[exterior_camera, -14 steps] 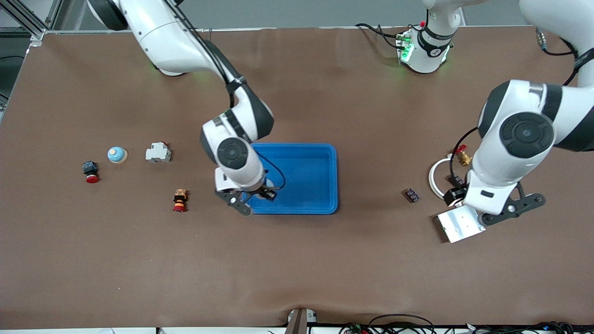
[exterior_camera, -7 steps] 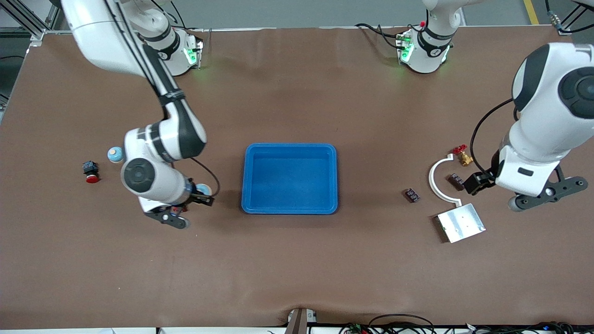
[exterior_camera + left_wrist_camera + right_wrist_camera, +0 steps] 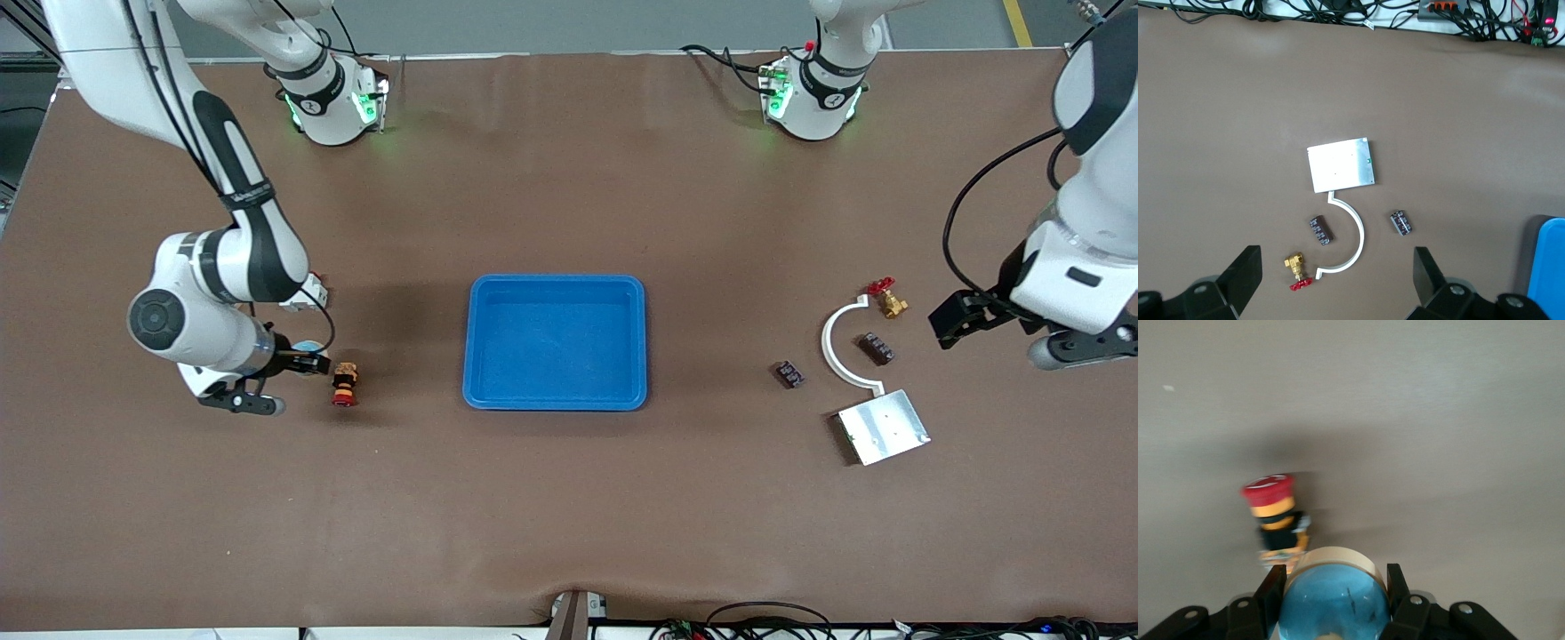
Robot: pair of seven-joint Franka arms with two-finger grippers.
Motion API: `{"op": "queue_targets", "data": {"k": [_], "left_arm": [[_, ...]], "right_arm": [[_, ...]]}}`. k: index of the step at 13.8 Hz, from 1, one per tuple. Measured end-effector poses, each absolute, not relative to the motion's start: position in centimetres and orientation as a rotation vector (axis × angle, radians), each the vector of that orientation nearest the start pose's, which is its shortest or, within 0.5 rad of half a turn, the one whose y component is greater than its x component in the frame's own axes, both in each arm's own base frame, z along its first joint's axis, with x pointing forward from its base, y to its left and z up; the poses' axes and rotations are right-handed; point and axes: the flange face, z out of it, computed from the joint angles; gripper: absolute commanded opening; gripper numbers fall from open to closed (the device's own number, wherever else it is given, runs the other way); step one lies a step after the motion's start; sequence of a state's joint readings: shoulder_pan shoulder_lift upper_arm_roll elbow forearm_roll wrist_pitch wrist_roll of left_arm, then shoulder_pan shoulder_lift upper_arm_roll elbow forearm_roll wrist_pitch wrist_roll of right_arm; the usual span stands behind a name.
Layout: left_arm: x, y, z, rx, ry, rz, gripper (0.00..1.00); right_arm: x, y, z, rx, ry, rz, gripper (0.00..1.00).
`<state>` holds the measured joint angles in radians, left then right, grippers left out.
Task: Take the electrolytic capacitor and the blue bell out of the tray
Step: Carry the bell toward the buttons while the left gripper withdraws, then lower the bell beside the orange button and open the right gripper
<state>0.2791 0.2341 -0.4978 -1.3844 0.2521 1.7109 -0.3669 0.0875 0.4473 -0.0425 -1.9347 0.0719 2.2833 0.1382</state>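
The right gripper [image 3: 1335,590] clasps the blue bell [image 3: 1335,603] between its jaws — one red button [image 3: 1277,513] just beside. The left gripper [image 3: 1338,280] is spread wide, holding nothing — two capacitors [image 3: 1401,222] below it.

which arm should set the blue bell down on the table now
Right. The right gripper is shut on the blue bell, over the table beside the red-capped button, outside the tray. The left gripper waits open over the white curved piece.

Capacitor [image 3: 788,374] beside tray [image 3: 555,400] (apparently apart)
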Motion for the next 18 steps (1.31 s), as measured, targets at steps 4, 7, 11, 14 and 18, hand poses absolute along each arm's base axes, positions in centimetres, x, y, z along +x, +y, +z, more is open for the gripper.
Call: {"op": "queue_targets", "data": {"k": [4,7,11,14,18], "left_arm": [[60.8,-4.3,63.8,-3.091,-0.199,-0.249,1.0],[57.4,-3.7,65.1,-3.11,-0.173,-0.215,1.0],[52.8,-3.6,65.4,-3.107,-0.131,-0.164,1.0],[51.7,-3.1,65.5,-3.107,-0.111,-0.148,1.0],[51.7,-3.4,65.1,-3.109,-0.101,-0.135,1.0]], "right_arm": [[59.5,-1.2,22.0,-3.109,0.158,0.077,0.0],[58.9,-1.8,21.2,-3.11,0.138,0.082,0.0],[58.6,-2.7,20.4,-3.109,0.143,0.104,0.0],[58.5,-3.3,19.3,-3.109,0.157,0.124,0.0],[58.8,-3.5,18.2,-3.11,0.161,0.13,0.0]]}}
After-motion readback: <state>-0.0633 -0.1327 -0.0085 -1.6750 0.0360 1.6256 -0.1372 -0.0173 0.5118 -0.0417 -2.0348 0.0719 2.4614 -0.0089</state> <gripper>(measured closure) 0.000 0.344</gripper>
